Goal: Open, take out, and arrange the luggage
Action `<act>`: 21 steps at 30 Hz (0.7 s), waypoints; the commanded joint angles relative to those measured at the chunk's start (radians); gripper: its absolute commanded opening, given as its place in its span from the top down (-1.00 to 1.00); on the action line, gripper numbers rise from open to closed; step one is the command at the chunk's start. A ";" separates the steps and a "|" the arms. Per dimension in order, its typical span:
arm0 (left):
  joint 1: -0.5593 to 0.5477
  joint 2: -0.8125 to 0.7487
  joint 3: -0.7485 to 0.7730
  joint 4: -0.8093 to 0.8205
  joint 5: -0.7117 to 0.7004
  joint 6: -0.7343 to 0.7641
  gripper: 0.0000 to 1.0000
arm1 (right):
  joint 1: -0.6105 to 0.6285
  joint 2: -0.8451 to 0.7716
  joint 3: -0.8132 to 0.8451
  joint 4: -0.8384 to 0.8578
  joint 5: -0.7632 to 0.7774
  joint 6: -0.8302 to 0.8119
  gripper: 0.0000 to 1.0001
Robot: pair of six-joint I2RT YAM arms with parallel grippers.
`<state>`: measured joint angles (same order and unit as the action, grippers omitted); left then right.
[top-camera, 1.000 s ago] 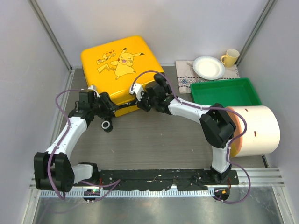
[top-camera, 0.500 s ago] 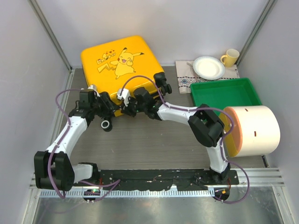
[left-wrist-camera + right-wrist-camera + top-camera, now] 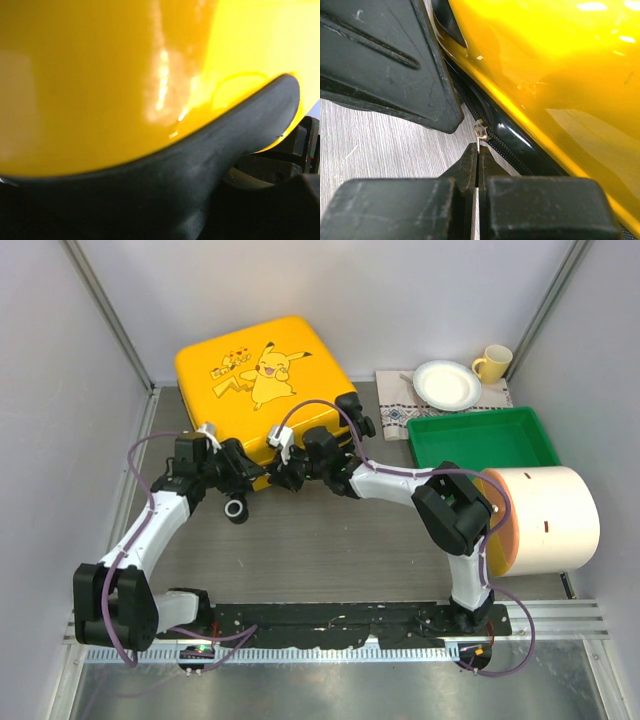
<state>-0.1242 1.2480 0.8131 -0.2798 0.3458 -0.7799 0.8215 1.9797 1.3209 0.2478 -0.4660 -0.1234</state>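
luggage (image 3: pixel 262 390) lid down, nothing out; right hand (image 3: pixel 477 150) pinched on the zipper pull (image 3: pixel 480 129), left hand's (image 3: pixel 243 466) grip i can't tell.

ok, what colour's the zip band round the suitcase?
Black zip band on the yellow suitcase; the right wrist view shows it best.

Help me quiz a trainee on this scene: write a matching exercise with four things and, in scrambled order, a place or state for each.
Things
1. right gripper
2. yellow mug
3. green tray
4. cream cylinder

Places or states
A. lying on its side, at the far right
B. back right corner, beside the white plate
C. shut on the zipper pull of the Pikachu suitcase
D. in front of the patterned cloth

Pairs: 1-C, 2-B, 3-D, 4-A
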 commanded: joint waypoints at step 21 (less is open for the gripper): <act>0.362 -0.214 -0.043 0.112 0.398 0.303 -0.26 | -0.030 -0.128 0.008 -0.087 -0.112 0.146 0.98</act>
<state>0.2649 1.0138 0.8318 -0.3424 0.6693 -0.4419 0.7582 1.9575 1.3315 0.1326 -0.5812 -0.0395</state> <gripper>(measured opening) 0.649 0.039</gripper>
